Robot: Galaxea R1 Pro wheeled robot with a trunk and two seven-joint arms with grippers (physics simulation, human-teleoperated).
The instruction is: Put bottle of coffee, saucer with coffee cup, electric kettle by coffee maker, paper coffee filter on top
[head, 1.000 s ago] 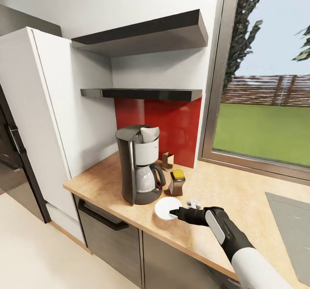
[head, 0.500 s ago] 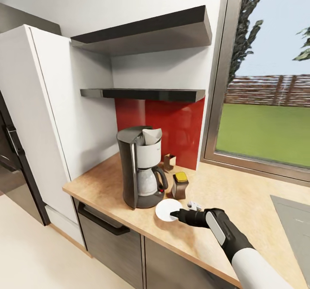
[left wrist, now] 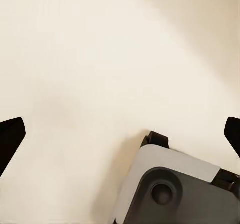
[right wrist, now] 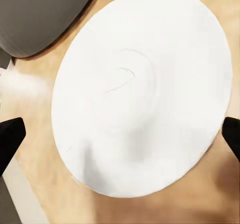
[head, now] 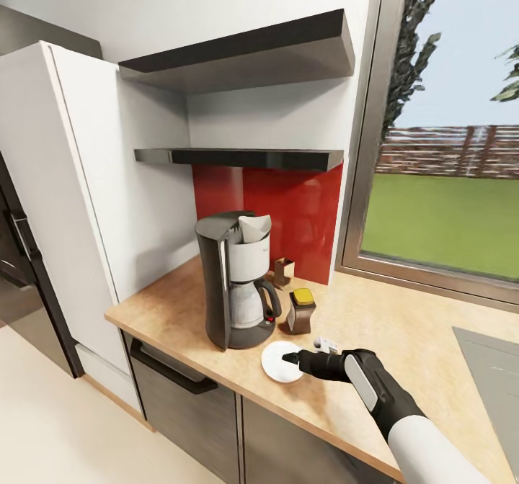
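One saucer (head: 280, 362) beside coffee maker (head: 234, 289), released.

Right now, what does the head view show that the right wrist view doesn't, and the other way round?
Head view alone: the coffee maker's full body with a paper filter on top, the yellow-lidded bottle, the shelves, the window, and the right hand reaching over the saucer. Right wrist view alone: faint marks at the saucer's centre and the two dark fingertips spread wide on either side of it. Shared: the white saucer on the wooden countertop beside the coffee maker's base.

Saucer (head: 280, 362) lies before coffee maker (head: 234, 279), on countertop (head: 404, 340).
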